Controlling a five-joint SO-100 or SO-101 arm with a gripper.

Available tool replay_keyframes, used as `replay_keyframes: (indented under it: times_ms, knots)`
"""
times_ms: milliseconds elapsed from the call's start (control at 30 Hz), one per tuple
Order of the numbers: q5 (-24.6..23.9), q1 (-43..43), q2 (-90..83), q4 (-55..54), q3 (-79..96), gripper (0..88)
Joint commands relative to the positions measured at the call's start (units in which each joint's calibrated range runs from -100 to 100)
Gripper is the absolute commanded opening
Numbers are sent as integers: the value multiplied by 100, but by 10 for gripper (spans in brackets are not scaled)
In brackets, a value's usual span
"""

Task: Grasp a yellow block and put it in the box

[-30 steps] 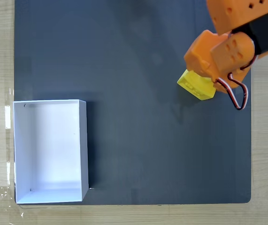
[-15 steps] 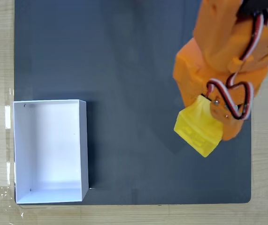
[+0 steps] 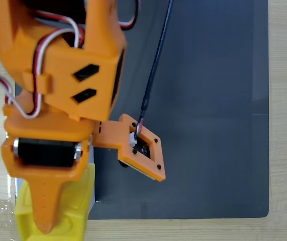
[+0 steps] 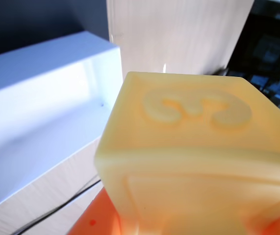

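In the fixed view my orange gripper [image 3: 48, 223] reaches down at the bottom left, shut on the yellow block [image 3: 78, 203]. One finger lies across the block's top. The arm and block cover the place where the white box stands, so the box is hidden there. In the wrist view the yellow block [image 4: 193, 161] looms large in the foreground with an embossed "3" on its upper face. It hangs above and just right of the white box [image 4: 37, 112], whose open inside shows nothing in it. An orange part of the gripper [image 4: 93, 225] shows under the block.
A dark grey mat [image 3: 208, 125] covers most of the light wooden table [image 3: 286, 100]. The wrist camera mount [image 3: 143, 150], with a black cable running up from it, sticks out to the right of the arm. The mat's right half is bare.
The arm has swung from the right side of the mat to the left, carrying the yellow block over to the box. It now covers the box in the fixed view.
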Motion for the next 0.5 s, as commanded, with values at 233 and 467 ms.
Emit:
replay_keyframes:
  times_ms: [233,467]
  knots:
    - [-10,664,629,-163,-252,209]
    - [-10,614,1222,-206,-261,213]
